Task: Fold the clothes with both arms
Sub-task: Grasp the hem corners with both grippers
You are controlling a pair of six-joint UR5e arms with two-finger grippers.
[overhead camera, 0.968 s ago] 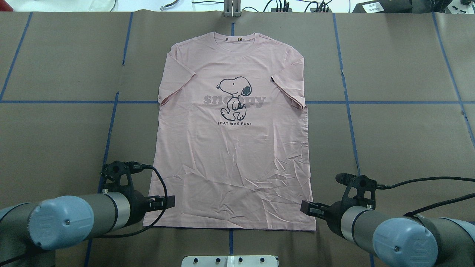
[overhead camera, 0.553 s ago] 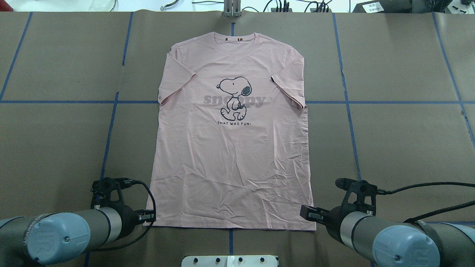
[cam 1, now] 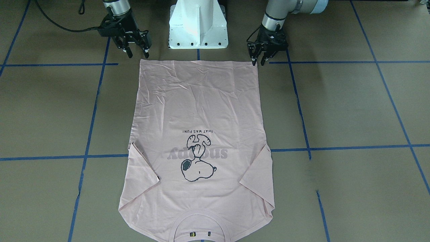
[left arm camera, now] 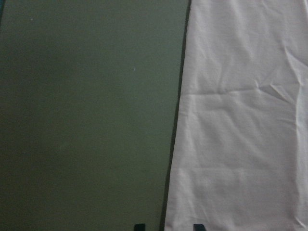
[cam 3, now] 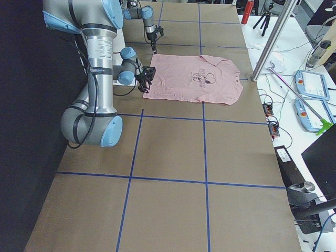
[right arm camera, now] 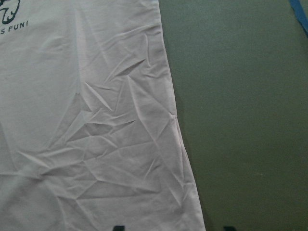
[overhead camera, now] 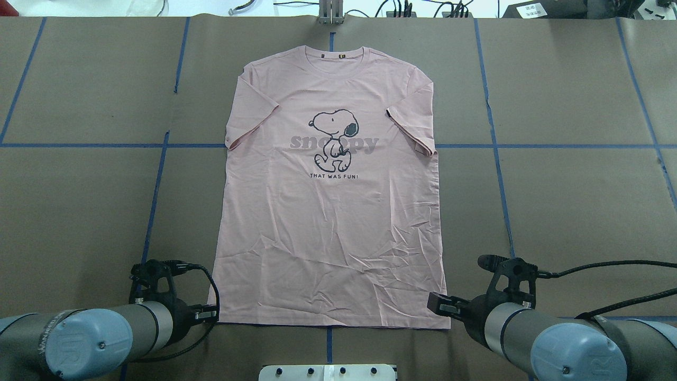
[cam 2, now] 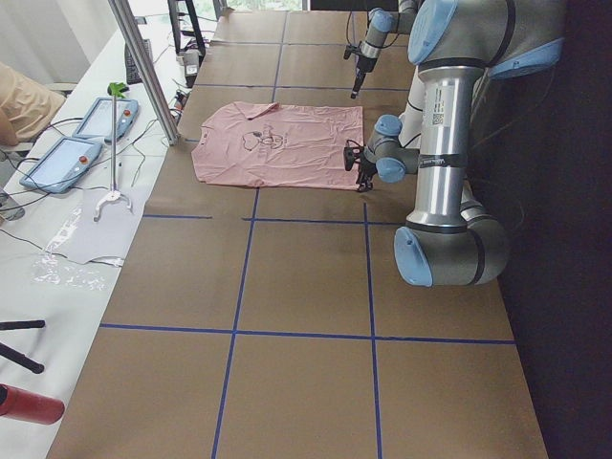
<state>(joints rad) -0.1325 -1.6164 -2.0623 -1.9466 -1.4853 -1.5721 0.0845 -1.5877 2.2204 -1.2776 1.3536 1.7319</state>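
Pale pink short-sleeved cotton T-shirt [overhead camera: 328, 222] lay flat on the brown paper-covered table with blue tape lines [overhead camera: 555, 201]. Print side up, collar away from the robot, hem nearest it, body creased toward the hem.

Change over the last second: the black two-finger left gripper [overhead camera: 209, 314] had been over the cloth just inside the hem. It drew back toward the robot and outward, and now sat at the hem's left corner. The black two-finger right gripper [overhead camera: 439, 302] shifted only a little and was at the hem's right corner.

Tool state: both grippers stood with fingers apart. In the left wrist view the fingertips [left arm camera: 139, 226] straddled the shirt's side edge, one over table and one over cloth. The right wrist view showed the same, fingertips [right arm camera: 118, 227] either side of the opposite edge. In the front-facing view the left gripper [cam 1: 258, 59] was at the hem corner and the right gripper [cam 1: 136, 52] just behind its corner. Contact with the cloth could not be judged. No fabric was lifted.

Reading: the left arm's correction lined both grippers up at matching corners. The pinch of the hem looked like the step in hand, with no fold started yet.
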